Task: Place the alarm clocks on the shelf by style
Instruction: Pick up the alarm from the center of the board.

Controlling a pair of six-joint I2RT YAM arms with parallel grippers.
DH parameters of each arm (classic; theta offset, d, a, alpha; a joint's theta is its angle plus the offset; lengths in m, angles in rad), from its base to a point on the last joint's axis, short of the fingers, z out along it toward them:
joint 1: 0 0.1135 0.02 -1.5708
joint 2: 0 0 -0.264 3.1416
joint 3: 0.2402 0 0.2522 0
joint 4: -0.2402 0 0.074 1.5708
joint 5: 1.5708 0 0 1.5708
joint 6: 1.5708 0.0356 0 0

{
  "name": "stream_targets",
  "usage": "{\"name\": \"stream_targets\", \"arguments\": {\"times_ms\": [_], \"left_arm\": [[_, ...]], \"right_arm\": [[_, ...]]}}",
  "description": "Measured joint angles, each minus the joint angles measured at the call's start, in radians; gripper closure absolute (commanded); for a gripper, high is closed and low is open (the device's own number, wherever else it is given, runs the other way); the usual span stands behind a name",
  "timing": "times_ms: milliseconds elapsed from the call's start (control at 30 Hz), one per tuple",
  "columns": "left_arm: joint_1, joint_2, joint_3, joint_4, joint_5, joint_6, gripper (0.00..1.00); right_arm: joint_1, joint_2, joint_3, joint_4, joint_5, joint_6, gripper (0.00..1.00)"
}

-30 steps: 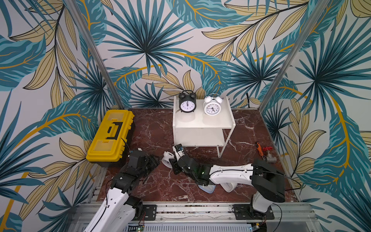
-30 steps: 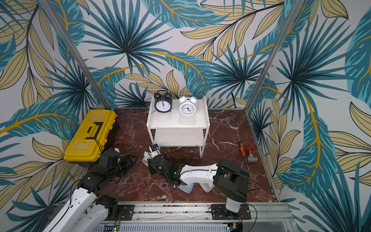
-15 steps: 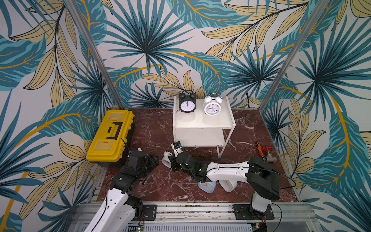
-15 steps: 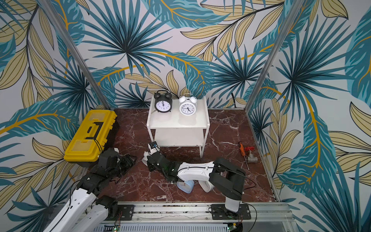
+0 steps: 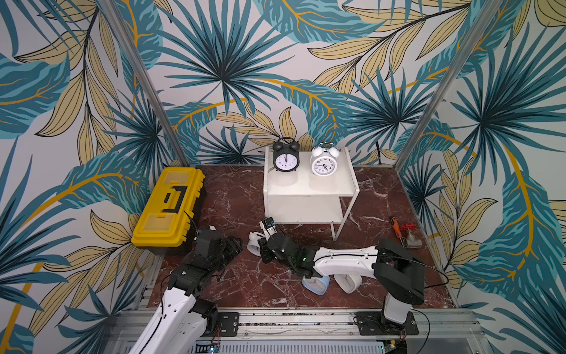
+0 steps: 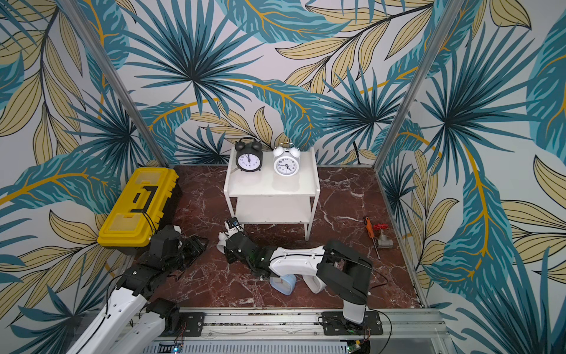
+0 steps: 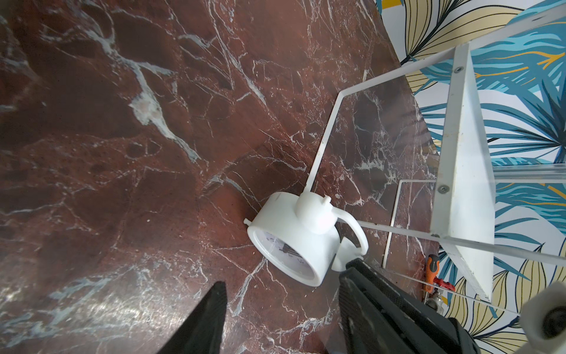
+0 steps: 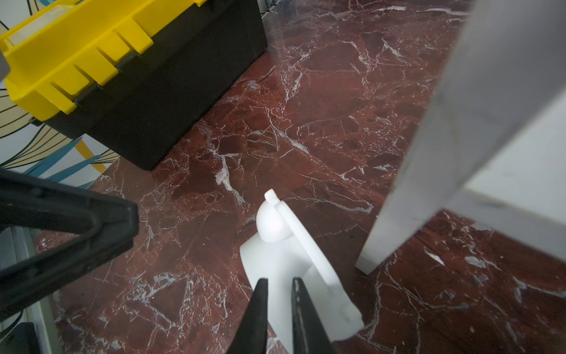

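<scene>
Quick rundown. In both top views the shelf [image 5: 309,187] sits mid-frame against the back wall. The black clock [image 5: 285,157] and a white twin-bell clock [image 5: 324,162] stand upright side by side on its top board, black one toward the left of the frame.

Another white clock [image 5: 253,243] is standing upright on the red marble desk [image 5: 232,190], just below the shelf's lower-left corner. The right gripper [image 8: 279,280] is right on top of it. In the right wrist view its fingers are drawn almost together over the clock's body beside the handle, with only a sliver of white between them. Honestly can't tell if it's pinching anything.

The left gripper [image 7: 288,272] is just left of that clock in the top views, jaws spread wide, with the clock just past its fingertips in the left wrist view.

Down at bottom centre, the light blue clock [image 5: 317,286] and the white square clock [image 5: 349,285] sit side by side, partly under the right arm. The yellow toolbox [image 5: 170,208] is on the left of the frame. An orange screwdriver [image 5: 395,225] and a red-handled valve [image 5: 410,239] are on the right.
</scene>
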Motion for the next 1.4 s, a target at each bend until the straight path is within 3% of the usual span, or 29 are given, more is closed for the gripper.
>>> {"name": "stream_targets", "arguments": {"times_ms": [200, 733, 967, 1200, 1400], "left_arm": [[0.002, -0.001, -0.008, 0.000, 0.005, 0.000, 0.39], [0.012, -0.024, -0.013, 0.000, 0.006, 0.005, 0.39], [0.015, -0.025, -0.014, 0.000, 0.006, 0.006, 0.39], [0.019, -0.025, -0.020, 0.002, 0.007, 0.006, 0.39], [0.023, -0.025, -0.021, 0.003, 0.007, 0.006, 0.40]], "right_arm": [[-0.001, -0.022, -0.019, 0.001, 0.010, 0.000, 0.54], [-0.045, -0.033, -0.026, 0.016, 0.006, 0.020, 0.49], [-0.043, 0.008, -0.010, 0.002, -0.021, 0.025, 0.54], [-0.043, 0.008, -0.010, -0.011, -0.047, 0.040, 0.76], [-0.042, 0.007, -0.007, -0.006, -0.062, 0.048, 0.87]]}}
